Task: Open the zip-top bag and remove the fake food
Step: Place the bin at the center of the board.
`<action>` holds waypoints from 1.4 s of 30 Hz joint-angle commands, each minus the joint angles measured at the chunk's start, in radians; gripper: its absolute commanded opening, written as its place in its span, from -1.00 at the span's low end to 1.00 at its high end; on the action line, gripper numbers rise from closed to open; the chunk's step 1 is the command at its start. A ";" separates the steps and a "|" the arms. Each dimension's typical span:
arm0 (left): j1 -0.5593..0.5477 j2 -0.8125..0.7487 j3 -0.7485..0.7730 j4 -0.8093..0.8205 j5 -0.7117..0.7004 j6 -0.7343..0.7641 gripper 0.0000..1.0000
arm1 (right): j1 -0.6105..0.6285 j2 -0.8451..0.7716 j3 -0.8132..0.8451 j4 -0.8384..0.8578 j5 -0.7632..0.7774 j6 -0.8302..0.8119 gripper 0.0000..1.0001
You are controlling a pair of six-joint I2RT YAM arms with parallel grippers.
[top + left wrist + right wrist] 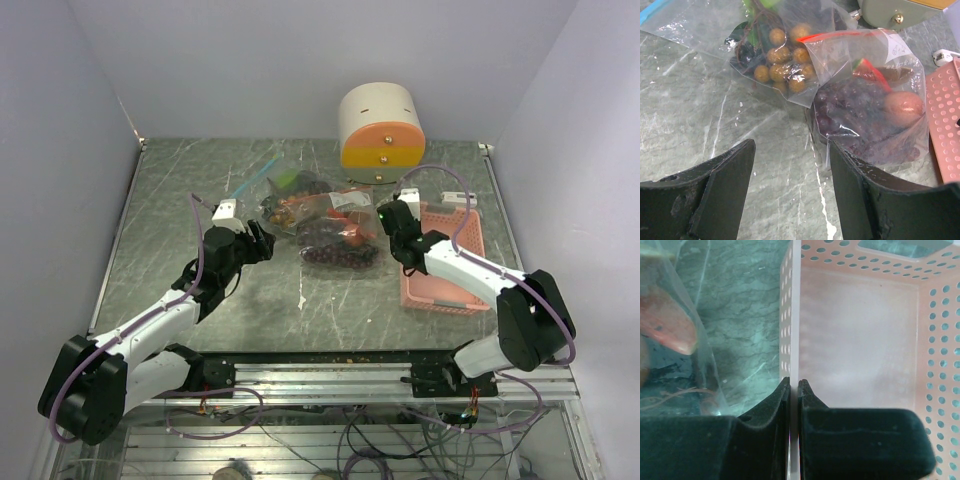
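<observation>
**On the bench, centre: toy food bagged**

One bag holds purple grapes and a reddish fruit, touching a second bag of tan grapes. The left fingers gape open beside them. The right fingers pinch the pink basket by its wall, near the right edge.
</observation>
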 commanded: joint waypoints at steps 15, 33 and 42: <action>-0.009 -0.001 0.034 0.015 0.001 0.002 0.45 | 0.051 -0.206 -0.093 0.170 -0.258 0.029 -0.12; -0.008 0.000 0.034 0.006 -0.026 0.006 0.44 | -0.107 -0.135 -0.145 0.067 -0.134 0.126 -0.85; -0.009 0.019 0.036 0.009 -0.027 0.002 0.46 | -0.118 -0.178 -0.113 0.151 -0.275 0.106 -0.48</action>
